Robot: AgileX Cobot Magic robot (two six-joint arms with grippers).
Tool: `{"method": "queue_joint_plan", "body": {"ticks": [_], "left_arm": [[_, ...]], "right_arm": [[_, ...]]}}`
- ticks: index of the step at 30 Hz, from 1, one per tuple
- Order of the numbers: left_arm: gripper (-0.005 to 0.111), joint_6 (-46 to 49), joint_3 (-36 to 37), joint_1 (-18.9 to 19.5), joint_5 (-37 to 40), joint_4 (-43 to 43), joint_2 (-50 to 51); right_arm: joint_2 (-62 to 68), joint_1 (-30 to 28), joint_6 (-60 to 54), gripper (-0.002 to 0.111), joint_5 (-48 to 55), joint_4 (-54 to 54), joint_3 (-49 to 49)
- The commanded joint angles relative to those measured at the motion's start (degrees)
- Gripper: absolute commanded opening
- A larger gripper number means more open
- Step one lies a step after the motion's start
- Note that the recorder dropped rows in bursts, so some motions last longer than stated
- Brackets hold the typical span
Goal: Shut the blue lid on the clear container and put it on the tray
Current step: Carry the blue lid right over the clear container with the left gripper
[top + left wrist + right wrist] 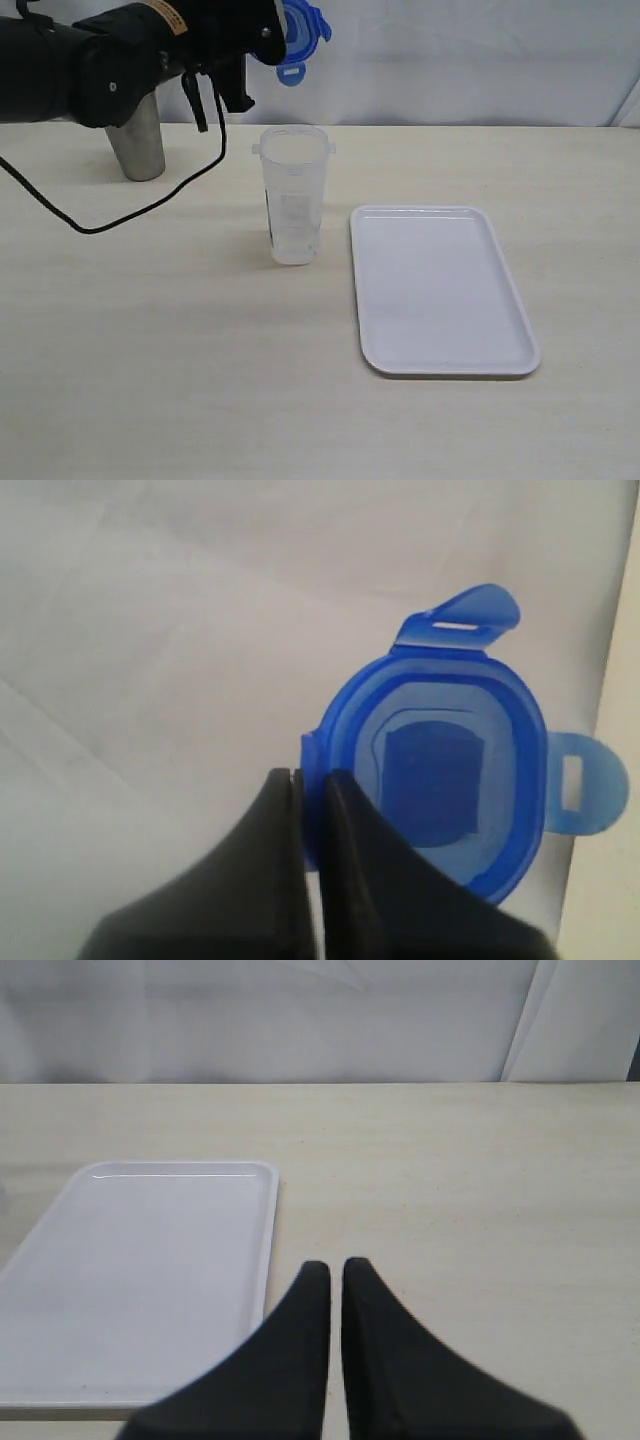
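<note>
- One worktop [150, 380], pale, cut off at every frame edge but the top.
- One tray [440, 290] lies flat at 4 o'clock from the clear container [293, 195].
- That one container stands upright and uncovered.
- One steel cup [140, 150] at its 10 o'clock, top hidden behind the left arm.
- One blue lid [440, 770] in the air at the container's 12 o'clock, its rim pinched in the left gripper [312, 777], jaws nearly together.
- Right gripper [330, 1265]: closed, holding nothing, raised well clear of the tray.

pale wooden table [150, 350], white backdrop [480, 60]
</note>
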Motion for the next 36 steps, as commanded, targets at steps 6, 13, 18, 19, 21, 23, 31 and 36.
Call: {"method": "queue_joint_plan", "body": {"ticks": [6,13,18,19,21,23,31,36], "left_arm": [[0.000,9.5,3.8,-3.3,-2.9,-1.0,-0.3],[0.000,10.8,3.8,-4.0,-6.0,-3.2,-0.3],[0.000,11.1,3.8,-4.8,-4.4,-3.2,-0.3],[0.000,11.1,3.8,-5.1,-4.6,-3.2,-0.3],[0.000,11.2,3.8,-5.7,-4.7,-3.2,-0.3],[0.000,11.2,3.8,-6.1,-3.8,-3.0,-0.3],[0.000,11.3,3.8,-6.2,0.7,-3.1,-0.3],[0.000,11.3,3.8,-6.5,-0.5,-3.1,-0.3]], "right_arm": [[-0.2,-0.4,0.0,0.004,-0.4,0.0,0.2],[-0.2,-0.4,0.0,0.004,-0.4,0.0,0.2],[-0.2,-0.4,0.0,0.004,-0.4,0.0,0.2],[-0.2,-0.4,0.0,0.004,-0.4,0.0,0.2],[-0.2,-0.4,0.0,0.004,-0.4,0.0,0.2],[-0.2,-0.4,0.0,0.004,-0.4,0.0,0.2],[-0.2,-0.4,0.0,0.004,-0.4,0.0,0.2],[-0.2,-0.4,0.0,0.004,-0.4,0.0,0.2]]}}
